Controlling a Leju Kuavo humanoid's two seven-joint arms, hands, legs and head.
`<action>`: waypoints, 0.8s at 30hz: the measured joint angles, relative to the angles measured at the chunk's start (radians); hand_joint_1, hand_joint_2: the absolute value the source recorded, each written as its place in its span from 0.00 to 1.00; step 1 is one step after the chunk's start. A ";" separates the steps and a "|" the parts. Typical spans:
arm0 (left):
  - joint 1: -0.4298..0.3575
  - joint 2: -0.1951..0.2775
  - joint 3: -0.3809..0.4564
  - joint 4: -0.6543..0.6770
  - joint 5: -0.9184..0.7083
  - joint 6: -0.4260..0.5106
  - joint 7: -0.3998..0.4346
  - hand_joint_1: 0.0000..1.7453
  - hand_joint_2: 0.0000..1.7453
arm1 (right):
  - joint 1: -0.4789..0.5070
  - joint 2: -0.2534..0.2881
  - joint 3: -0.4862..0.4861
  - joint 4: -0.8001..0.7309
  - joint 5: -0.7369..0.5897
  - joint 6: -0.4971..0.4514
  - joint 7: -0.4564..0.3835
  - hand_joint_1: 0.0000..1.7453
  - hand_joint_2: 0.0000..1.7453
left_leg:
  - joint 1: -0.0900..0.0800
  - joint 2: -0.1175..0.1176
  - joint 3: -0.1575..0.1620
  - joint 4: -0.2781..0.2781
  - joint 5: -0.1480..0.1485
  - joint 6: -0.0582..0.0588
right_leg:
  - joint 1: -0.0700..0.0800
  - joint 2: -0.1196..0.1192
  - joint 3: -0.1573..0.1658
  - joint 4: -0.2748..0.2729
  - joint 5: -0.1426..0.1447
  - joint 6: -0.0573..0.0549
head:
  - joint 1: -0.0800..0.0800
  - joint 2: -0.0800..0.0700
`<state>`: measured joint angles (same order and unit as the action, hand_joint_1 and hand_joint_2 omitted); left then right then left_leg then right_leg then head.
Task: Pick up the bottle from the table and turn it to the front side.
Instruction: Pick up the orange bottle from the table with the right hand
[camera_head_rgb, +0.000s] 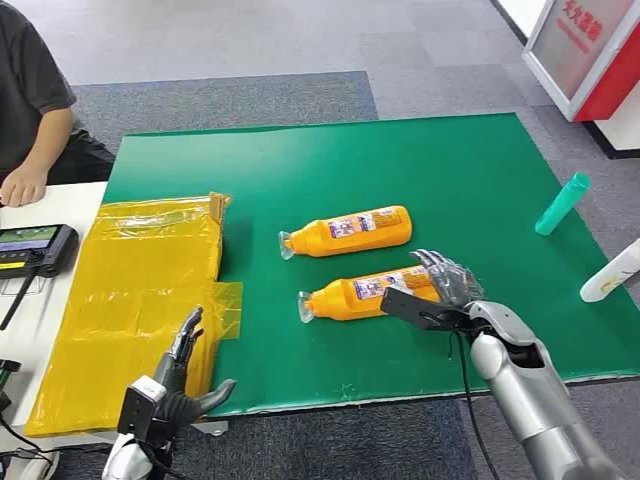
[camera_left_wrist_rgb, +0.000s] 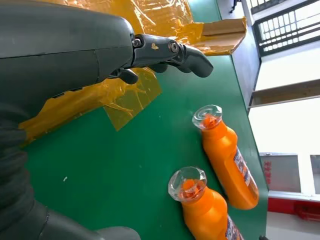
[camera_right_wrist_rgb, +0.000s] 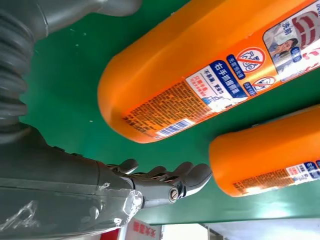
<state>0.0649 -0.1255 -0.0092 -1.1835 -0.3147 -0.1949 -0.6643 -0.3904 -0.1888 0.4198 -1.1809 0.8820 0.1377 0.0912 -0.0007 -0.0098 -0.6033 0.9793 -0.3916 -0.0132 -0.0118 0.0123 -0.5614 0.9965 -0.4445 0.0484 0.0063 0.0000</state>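
Two orange bottles lie on their sides on the green worktop (camera_head_rgb: 468, 180), roughly parallel, their clear caps pointing toward the yellow plastic sheet (camera_head_rgb: 128, 300) that covers the worktop's left end; the nearer bottle (camera_head_rgb: 370, 293) lies closer to the front edge, label side up, and the farther bottle (camera_head_rgb: 347, 232) lies just behind it, toward the middle of the worktop; the right hand (camera_head_rgb: 441, 285) is at the base end of the nearer bottle, its fingers spread and stretched over that end, holding nothing as far as the head view shows; in the right wrist view the fingers (camera_right_wrist_rgb: 188, 177) lie apart from the orange body, with green surface showing between them and the bottle, so the hand is near the bottle's base but not closed on it; whether any fingertip touches the bottle I cannot tell; the left hand (camera_head_rgb: 185, 375) hovers at the front edge of the worktop by the yellow sheet, fingers apart and empty, well apart from both bottles; a teal bottle (camera_head_rgb: 562, 203) and a white bottle (camera_head_rgb: 611, 272) stand at the worktop's right edge; a person's arm (camera_head_rgb: 34, 160) rests at a white table beyond the left end, beside a black tablet (camera_head_rgb: 34, 248).
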 joint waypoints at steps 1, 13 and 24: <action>-0.001 0.000 0.000 0.001 0.000 0.001 0.000 0.00 1.00 | -0.006 0.000 0.004 0.008 0.000 0.001 0.000 0.00 1.00 | 0.000 0.000 0.000 0.000 0.000 0.000 | 0.000 0.000 0.000 0.000 0.000 0.000 | 0.000 0.000; -0.011 0.001 0.000 0.020 0.000 0.005 -0.005 0.00 1.00 | -0.111 0.010 0.087 0.171 0.015 0.057 0.010 0.00 1.00 | 0.000 0.000 0.000 0.000 0.000 0.000 | 0.000 0.000 0.000 0.000 0.000 0.000 | 0.000 0.000; -0.026 0.001 -0.002 0.055 -0.001 0.013 -0.007 0.00 1.00 | -0.247 0.040 0.190 0.394 0.036 0.057 0.009 0.84 1.00 | 0.000 0.000 0.000 0.000 0.000 0.000 | 0.000 0.000 0.000 0.000 0.000 0.000 | 0.000 0.000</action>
<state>0.0386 -0.1247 -0.0107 -1.1281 -0.3159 -0.1820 -0.6716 -0.6372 -0.1490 0.6101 -0.7873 0.9184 0.1947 0.1004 -0.0007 -0.0099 -0.6031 0.9794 -0.3913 -0.0131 -0.0118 0.0124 -0.5613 0.9965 -0.4441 0.0486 0.0060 0.0000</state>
